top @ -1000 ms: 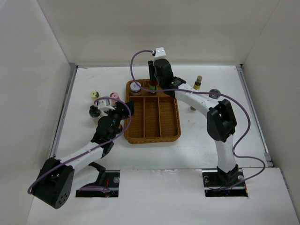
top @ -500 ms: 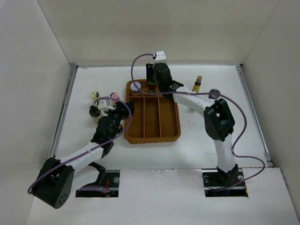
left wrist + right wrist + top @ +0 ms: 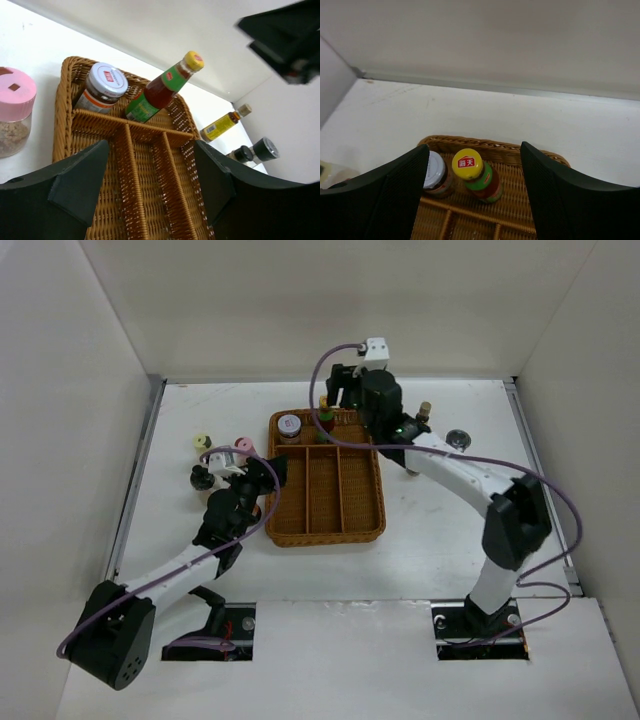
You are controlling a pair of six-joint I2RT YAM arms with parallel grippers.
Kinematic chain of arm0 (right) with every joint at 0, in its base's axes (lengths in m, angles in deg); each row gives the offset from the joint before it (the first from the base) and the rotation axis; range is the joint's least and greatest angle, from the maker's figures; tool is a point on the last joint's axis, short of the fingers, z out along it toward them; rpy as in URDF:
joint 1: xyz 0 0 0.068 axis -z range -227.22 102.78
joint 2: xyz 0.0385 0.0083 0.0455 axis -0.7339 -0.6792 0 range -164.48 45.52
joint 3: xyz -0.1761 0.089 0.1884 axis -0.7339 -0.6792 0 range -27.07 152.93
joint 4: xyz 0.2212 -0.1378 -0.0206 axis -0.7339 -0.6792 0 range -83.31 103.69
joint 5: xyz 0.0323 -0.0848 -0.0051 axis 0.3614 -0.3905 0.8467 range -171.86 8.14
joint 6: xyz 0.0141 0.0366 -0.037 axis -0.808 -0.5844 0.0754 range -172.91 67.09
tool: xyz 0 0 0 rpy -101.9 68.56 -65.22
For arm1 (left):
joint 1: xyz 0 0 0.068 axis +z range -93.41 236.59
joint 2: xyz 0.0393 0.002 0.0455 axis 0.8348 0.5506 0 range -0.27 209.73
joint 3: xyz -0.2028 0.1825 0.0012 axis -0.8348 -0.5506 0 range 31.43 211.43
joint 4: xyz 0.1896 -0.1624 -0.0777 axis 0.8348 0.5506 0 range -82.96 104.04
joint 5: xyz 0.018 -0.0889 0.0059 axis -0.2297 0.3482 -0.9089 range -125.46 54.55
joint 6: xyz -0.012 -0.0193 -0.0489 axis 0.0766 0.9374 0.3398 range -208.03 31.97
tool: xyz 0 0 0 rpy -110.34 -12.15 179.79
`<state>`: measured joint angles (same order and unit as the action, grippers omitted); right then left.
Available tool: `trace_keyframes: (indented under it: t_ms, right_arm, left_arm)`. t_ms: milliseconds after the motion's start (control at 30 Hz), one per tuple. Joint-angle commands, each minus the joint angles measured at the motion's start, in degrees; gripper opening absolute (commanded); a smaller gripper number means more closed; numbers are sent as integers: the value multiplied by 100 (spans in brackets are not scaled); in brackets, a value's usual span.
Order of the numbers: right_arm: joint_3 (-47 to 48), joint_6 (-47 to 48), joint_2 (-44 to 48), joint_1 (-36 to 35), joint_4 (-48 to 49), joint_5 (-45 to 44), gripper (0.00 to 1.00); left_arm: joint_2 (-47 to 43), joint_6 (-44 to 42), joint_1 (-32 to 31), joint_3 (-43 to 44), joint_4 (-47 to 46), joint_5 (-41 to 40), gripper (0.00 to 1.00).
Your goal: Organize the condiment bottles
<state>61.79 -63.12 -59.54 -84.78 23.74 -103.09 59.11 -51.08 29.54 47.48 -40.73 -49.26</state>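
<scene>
Left tool point(image 3: 151, 150), right tool point(image 3: 475, 150): jaws apart.

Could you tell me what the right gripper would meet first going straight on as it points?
Probably the yellow-capped bottle, upright in the wicker tray just ahead of the open right gripper; depth is unclear.

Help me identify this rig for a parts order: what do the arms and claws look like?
Both the left arm and right arm have white links, black joint housings and a looping purple cable. The right wrist carries a small white box and a green light. The left claw and right claw have broad, matte black wedge-shaped fingers.
</scene>
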Motion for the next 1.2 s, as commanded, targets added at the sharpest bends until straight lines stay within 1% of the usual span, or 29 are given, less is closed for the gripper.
trace_keyframes:
  t_ms: [0,33,67,133,167,200,267,300,333,433,500,567,667,733,800,1000,1100,1167]
  right_arm:
    - [-560,-348,1011,262,419,233,74]
    - [-885,-480,1283,367,472,251,67]
    - [-1262,-646,1573,490,577,208,58]
    - [-2105,-1094,2144,762,814,59,34]
    - [-2518,-1296,2417,938,867,-73,26]
    - [-2879,-1455,2672,1113,868,-230,22]
    - [-3522,-1675,3112,1491,815,-617,20]
    - [-3751,-1703,3253,1667,728,-810,21]
    - [-3892,-1711,3324,1852,579,-986,24]
    - [-3999,-1624,3273,2292,60,-1330,43]
    - [-3964,-1545,3106,2564,-194,-1366,58]
    - [-3851,-1466,2860,2740,-388,-1348,68]
    - [-3727,-1439,2552,2846,-538,-1287,73]
    - [-3578,-1422,2263,2873,-608,-1069,79]
    - [-3499,-1430,2104,2873,-661,-910,80]
    - [-3349,-1422,1822,2873,-591,-838,81]
    - [-3270,-1413,1691,2873,-600,-874,77]
    - [-3270,-1413,1664,2873,-600,-891,70]
  left_arm:
    - [-321,-39,-50,108,-295,211,68]
    - [-382,-39,-85,117,-294,272,68]
    - [-400,-47,-138,143,-294,325,67]
    - [-383,-144,-252,214,-312,457,63]
    - [-339,-196,-322,249,-312,518,59]
    - [-287,-258,-436,310,-329,580,54]
    - [-120,-451,-717,450,-365,659,47]
    - [-32,-539,-849,503,-373,660,47]
    - [82,-670,-1016,565,-382,633,47]
    - [486,-899,-1412,785,-391,607,51]
    - [741,-970,-1588,881,-426,633,53]
    - [917,-988,-1702,935,-444,651,56]
    - [1076,-988,-1755,979,-479,660,57]
    - [1111,-970,-1712,961,-488,660,57]
    - [1111,-970,-1703,952,-488,651,58]
    - [1085,-988,-1676,935,-488,616,58]
    - [1111,-988,-1650,935,-488,607,58]
    - [1111,-970,-1650,926,-497,607,58]
